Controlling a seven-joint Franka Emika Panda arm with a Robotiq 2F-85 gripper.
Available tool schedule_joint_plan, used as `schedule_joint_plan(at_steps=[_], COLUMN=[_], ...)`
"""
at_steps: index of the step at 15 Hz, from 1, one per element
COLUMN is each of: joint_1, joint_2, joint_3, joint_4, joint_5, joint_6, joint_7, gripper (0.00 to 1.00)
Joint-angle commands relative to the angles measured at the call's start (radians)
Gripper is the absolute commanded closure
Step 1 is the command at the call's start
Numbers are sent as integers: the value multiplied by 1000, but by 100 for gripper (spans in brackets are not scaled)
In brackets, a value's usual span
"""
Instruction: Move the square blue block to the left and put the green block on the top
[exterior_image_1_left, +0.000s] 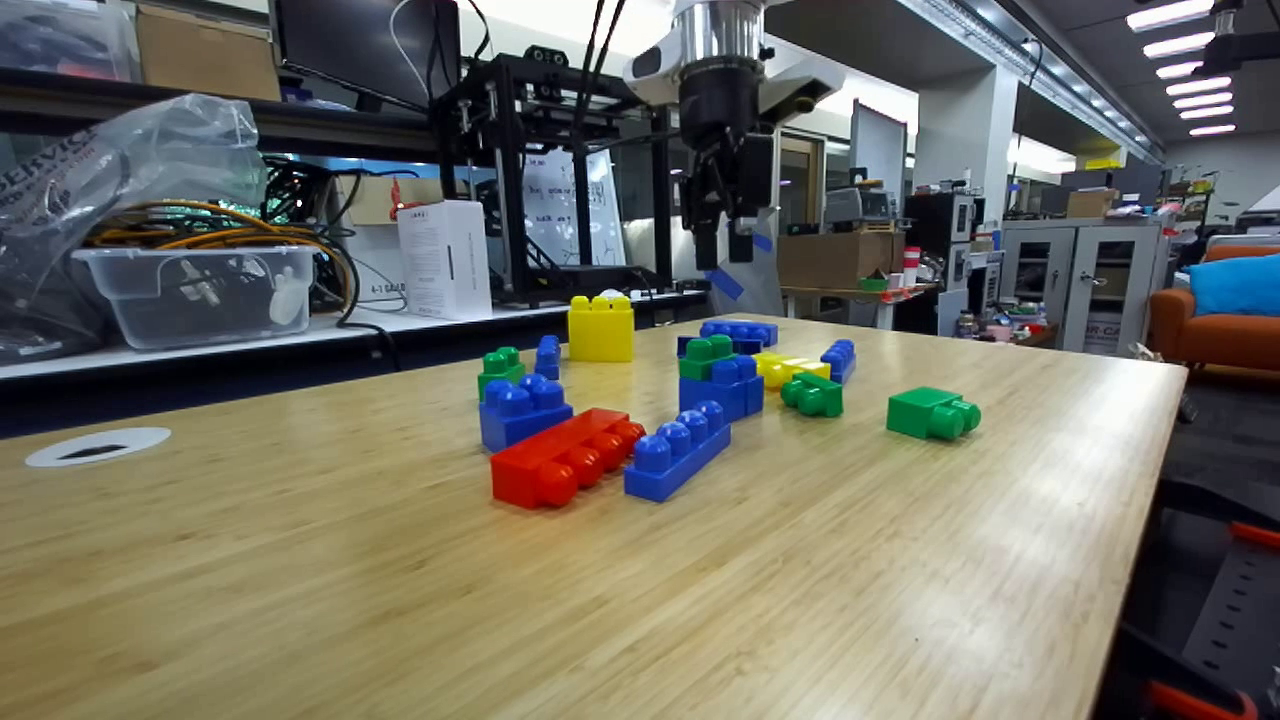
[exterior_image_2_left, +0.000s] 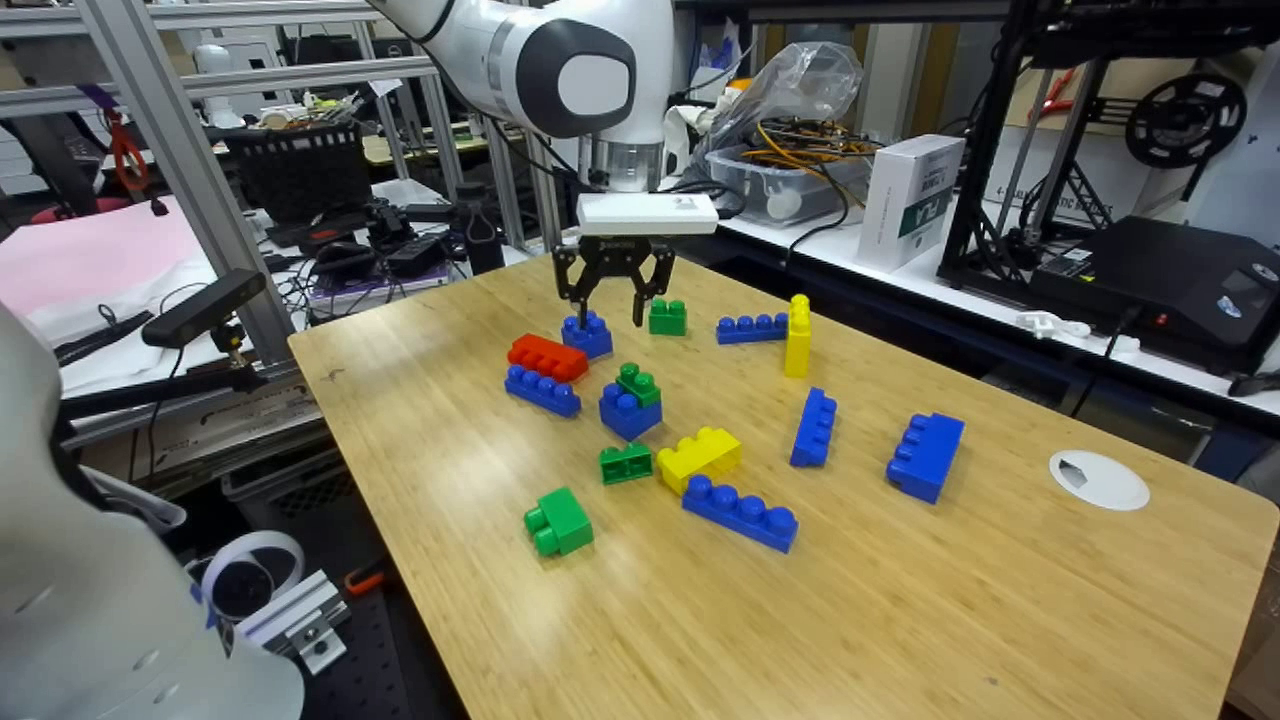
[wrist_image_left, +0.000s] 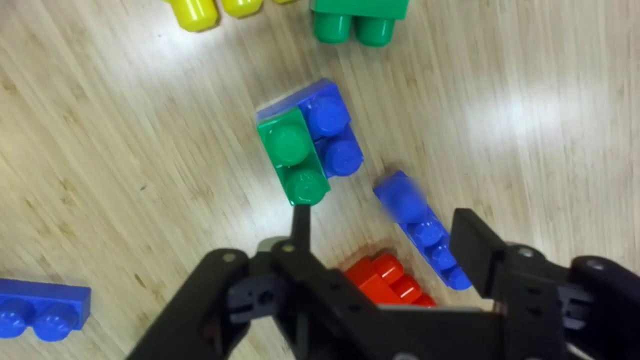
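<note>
The square blue block rests studs-up beside the red brick; it also shows in an exterior view but is hidden in the wrist view. Two small green bricks are about its width: an upright green brick close to it, and a darker green brick lying on its side near the yellow brick. I cannot tell which of these is the green block. High over the table, my gripper is open, fingers apart and empty; in the wrist view the gripper frames part of a long blue brick below.
A blue brick with a green piece stacked on it stands near the red brick and the long blue brick. Around them lie a yellow brick, a larger green brick, an upright yellow brick and several blue bricks.
</note>
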Motion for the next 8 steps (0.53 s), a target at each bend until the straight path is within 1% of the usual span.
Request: schedule_joint_plan(at_steps=[1, 8], joint_1=[2, 2], joint_2=[-19, -60], joint_3=[-13, -28], joint_4=[6, -30], joint_5=[60, 112], joint_6=[-41, 9], joint_7=[152, 502], gripper=[1, 0])
